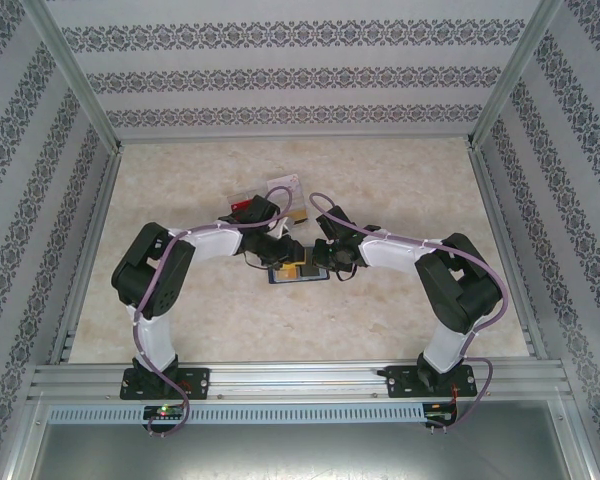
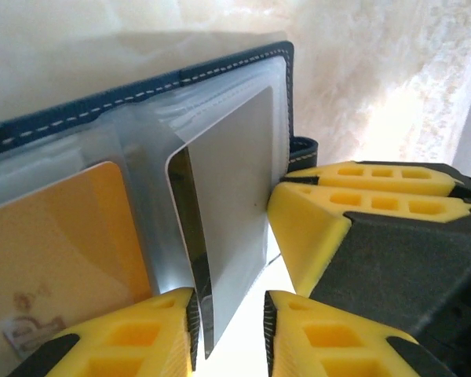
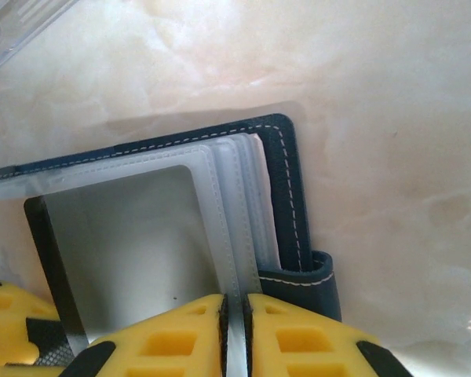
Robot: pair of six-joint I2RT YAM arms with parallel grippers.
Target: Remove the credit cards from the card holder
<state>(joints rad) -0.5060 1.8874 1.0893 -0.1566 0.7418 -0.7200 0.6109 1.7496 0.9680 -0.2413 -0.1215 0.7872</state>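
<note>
Two robot arms meet over an open navy card holder (image 1: 279,277) lying flat near the middle of a pale marble-patterned table (image 1: 180,190). The right gripper (image 3: 235,334) is clamped tight on the edge of a clear sleeve (image 3: 234,236) at the holder's stitched outer end, just beside the small closure tab (image 3: 314,279). The left gripper (image 2: 229,338) straddles a dark card (image 2: 235,196) that juts out of its sleeve. Its jaws stand narrowly apart, one finger (image 2: 133,338) against the card's dark edge, and a strip of light shows between the card and the other finger. An orange card (image 2: 63,243) sits fully inside the neighbouring sleeve. The right gripper's yellow fingers (image 2: 353,188) press in beside the dark card's far side. Just behind the arms, a red item (image 1: 242,203) and a clear plastic case lie loose on the table, near each other and clear of the holder
</note>
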